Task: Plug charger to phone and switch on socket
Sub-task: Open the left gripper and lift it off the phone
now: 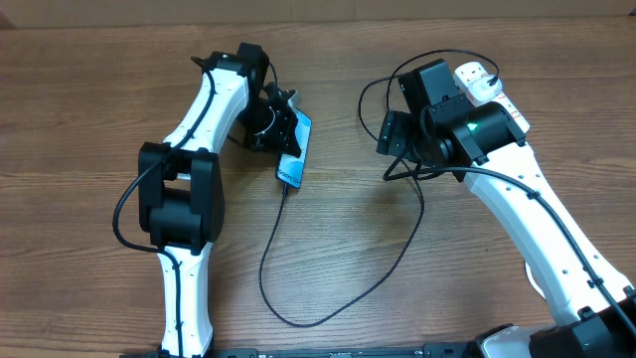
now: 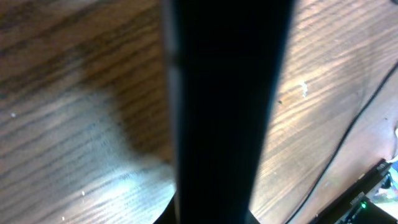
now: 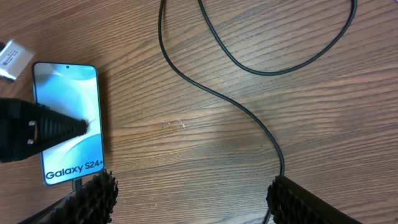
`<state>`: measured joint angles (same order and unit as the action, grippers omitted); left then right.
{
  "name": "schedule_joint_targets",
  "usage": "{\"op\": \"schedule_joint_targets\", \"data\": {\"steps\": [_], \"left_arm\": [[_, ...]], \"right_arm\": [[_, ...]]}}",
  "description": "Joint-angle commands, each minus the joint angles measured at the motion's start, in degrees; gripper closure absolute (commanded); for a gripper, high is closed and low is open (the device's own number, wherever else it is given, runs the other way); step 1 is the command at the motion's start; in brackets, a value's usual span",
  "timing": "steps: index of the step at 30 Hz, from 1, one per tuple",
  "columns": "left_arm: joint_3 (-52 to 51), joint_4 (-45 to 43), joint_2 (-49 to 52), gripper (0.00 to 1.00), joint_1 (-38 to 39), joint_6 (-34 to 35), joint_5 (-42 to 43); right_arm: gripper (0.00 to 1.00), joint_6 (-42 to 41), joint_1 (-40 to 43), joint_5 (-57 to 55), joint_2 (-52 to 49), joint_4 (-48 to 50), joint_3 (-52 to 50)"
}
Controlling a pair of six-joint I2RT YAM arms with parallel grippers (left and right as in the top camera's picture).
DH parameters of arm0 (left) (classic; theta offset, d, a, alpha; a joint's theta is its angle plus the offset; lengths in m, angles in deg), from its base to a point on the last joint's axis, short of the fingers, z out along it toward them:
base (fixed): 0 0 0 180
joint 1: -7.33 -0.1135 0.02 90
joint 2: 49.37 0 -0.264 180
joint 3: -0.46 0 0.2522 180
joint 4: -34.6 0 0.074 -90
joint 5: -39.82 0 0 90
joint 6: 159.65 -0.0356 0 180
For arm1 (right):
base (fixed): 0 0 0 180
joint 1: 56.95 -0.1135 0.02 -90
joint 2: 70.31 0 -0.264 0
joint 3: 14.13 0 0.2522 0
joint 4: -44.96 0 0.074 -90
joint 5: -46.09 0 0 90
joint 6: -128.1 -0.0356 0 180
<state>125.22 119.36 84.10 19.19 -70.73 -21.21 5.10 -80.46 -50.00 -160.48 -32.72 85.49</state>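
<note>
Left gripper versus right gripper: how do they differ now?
The left gripper hovers over the phone, a finger across its screen; the right gripper hangs over bare table beside the charger. The right stands wide open, empty; the left's opening cannot be told. Both have black fingers.

A brown wood-grain table (image 1: 89, 199) fills every view, softly lit.

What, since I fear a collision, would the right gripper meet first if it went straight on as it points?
The right gripper would likely hit bare table, between phone and charger; depth is unclear.
</note>
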Motion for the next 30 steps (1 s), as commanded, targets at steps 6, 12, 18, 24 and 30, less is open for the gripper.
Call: {"op": "schedule_joint_targets", "data": {"steps": [6,12,18,24,30], "left_arm": [[0.68,-2.8,0.42,0.91,-0.15,4.15,0.42],[0.0,-4.63,0.42,0.92,0.17,6.99,0.37],[-3.61,-6.25,0.42,0.93,0.37,7.58,0.37],[-6.71,-7.85,0.42,0.93,0.35,7.56,0.2],[-6.71,-7.85,0.42,0.86,0.33,8.87,-4.87]], "right_arm": [[0.21,-0.24,0.07,0.17,0.24,0.15,-0.42],[0.22,-0.24,0.07,0.22,0.24,0.13,-0.42],[0.22,-0.24,0.07,0.22,0.24,0.11,-0.42],[0.21,-0.22,0.07,0.87,0.24,0.11,-0.42],[0.21,-0.22,0.07,1.05,0.24,0.11,-0.42]]}}
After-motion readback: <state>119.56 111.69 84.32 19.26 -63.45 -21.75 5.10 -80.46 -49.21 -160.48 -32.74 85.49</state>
